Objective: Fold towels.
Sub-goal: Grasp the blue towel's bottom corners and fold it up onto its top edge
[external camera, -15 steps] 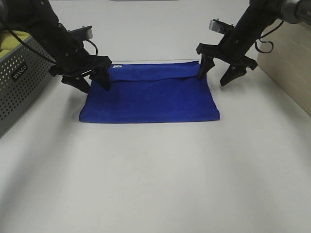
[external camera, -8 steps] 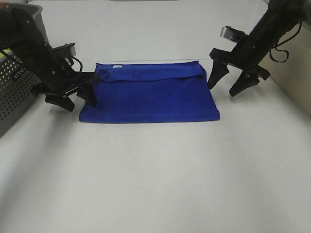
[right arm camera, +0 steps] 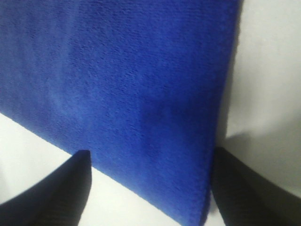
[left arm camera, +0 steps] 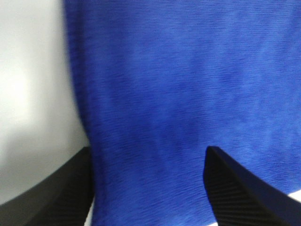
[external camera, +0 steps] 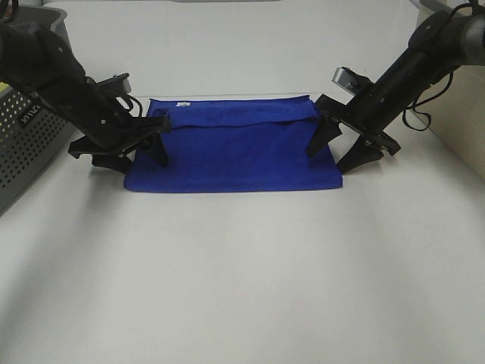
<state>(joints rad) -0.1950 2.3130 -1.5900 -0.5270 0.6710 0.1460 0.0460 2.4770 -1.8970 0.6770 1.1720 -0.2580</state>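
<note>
The royal-blue towel lies flat on the white table, its far long edge folded over toward the middle, with a small white tag at the far left corner. My left gripper is open and low at the towel's left short edge; in the left wrist view the towel spans the gap between the gripper's fingers. At the right short edge near the front corner, my right gripper is open too. The right wrist view shows that towel edge between the two fingers of the gripper.
A grey perforated basket stands at the left edge, close behind the left arm. A light wooden panel runs along the right side. White tabletop stretches in front of the towel.
The left gripper moved right onto the towel's left edge. The right gripper came down and left onto the right edge. The towel has not shifted.
</note>
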